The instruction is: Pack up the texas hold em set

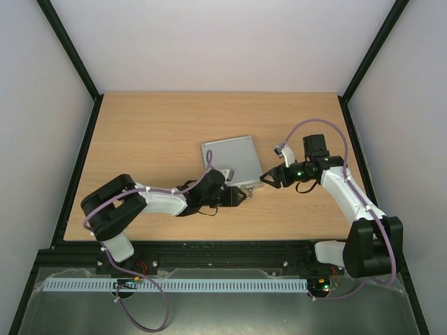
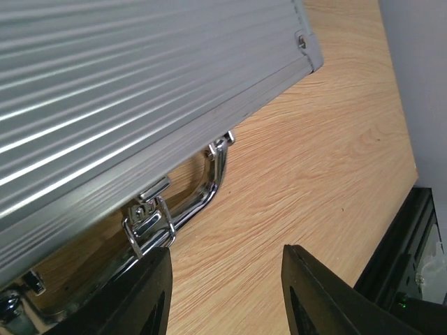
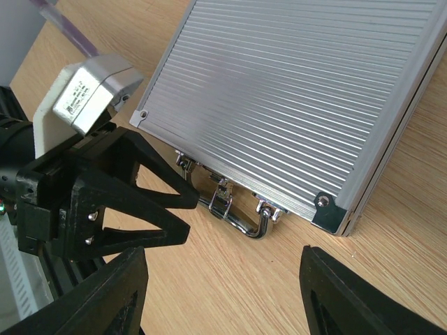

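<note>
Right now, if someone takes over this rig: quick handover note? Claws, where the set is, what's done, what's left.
Left claw: open, empty, by the handle.
Right claw: open, empty, facing that same edge.
Case: flat on the table, lid shut; no loose pieces in view.
Done: packing and closing, it seems.
Left: check the latch; I cannot tell if it is fastened.

Place: robot lab, test booth.
Walls: plain white walls (image 1: 223, 42) on 3 sides, black metal frame (image 1: 70, 47).
Table: wood table (image 1: 154, 132), 2 robot arms (image 1: 164, 202) bolted at near edge w/ purple cables (image 1: 318, 121).
</note>
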